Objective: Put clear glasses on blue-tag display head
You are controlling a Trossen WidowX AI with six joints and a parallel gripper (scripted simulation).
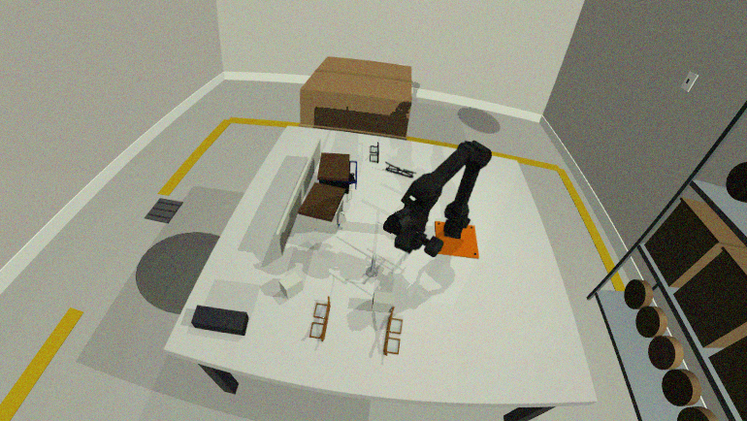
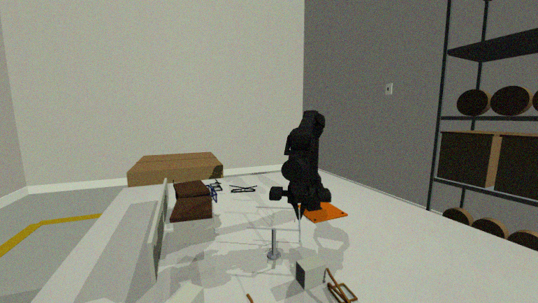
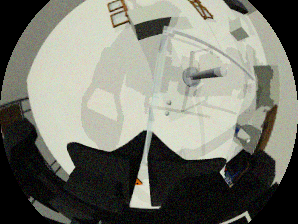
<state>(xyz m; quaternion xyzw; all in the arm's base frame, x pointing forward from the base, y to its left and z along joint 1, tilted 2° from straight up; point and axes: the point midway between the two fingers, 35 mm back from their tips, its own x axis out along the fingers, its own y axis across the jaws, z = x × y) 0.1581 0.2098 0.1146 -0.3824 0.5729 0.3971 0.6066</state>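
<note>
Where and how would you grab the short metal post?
I'd pinch the upright shaft of the short metal post near mid-height, coming level from the orange base plate side. It's slim and straight; the wider round foot makes a low grip awkward.

high oblique top view down over whole table, low tabletop-side exterior, close gripper-mounted wrist, table shared
</note>
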